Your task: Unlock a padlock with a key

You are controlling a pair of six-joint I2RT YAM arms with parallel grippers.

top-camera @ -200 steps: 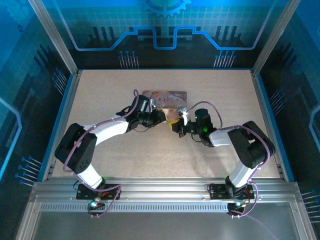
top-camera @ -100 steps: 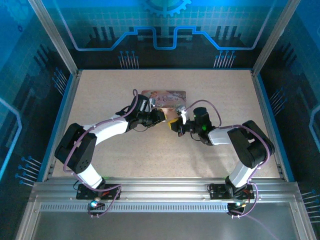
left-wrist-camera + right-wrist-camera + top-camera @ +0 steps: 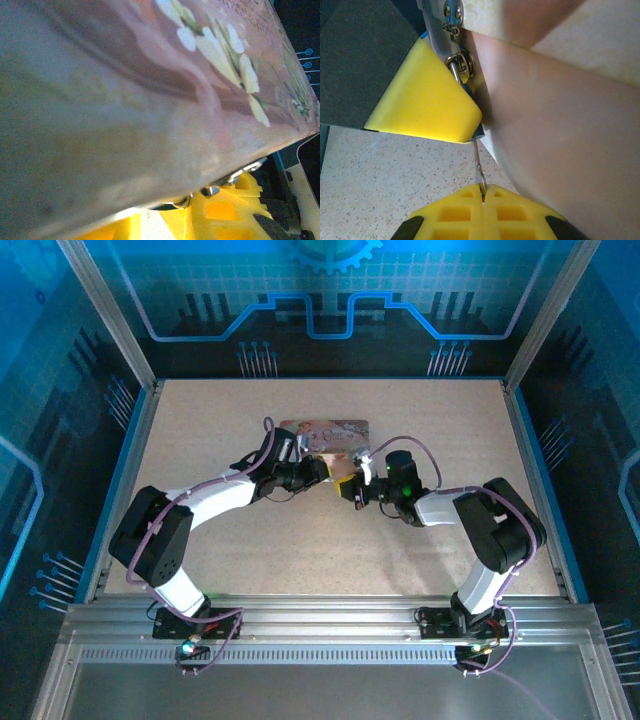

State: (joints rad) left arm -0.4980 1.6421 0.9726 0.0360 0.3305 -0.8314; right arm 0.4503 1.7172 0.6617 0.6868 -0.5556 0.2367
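Padlock (image 3: 478, 131): only a thin bluish edge and the metal shackle of it show in the right wrist view. It is tucked against the near side of the pink tin (image 3: 555, 150), under the tip of a yellow finger (image 3: 425, 97).

Key (image 3: 478, 167): a thin metal sliver. It stands straight out of the right gripper (image 3: 483, 192) and runs up to the bluish edge. Its tip is hidden at that edge, so I cannot tell whether it is seated.

Right gripper: fingers pressed together on the key's near end, with no gap between the pads.

Left gripper (image 3: 322, 472): at the tin's near edge in the top view. The one broad yellow finger lies flat over the padlock. The opposite finger is hidden, so I cannot tell whether it clamps the lock, the tin, or nothing.

Metal rings (image 3: 460, 64): they hang from a grey strip just above the yellow finger, beside the tin's wall.

Room to move:
- The two grippers meet nearly tip to tip, just in front of the tin, at mid-table.
- The tin's wall bounds the key closely on one side, and the speckled table (image 3: 380, 165) lies open on the other.
- From above, wide tabletop spreads left, right and toward the arm bases.
- The blue rim (image 3: 118, 490) and the aluminium posts (image 3: 110, 315) are well apart from both wrists.
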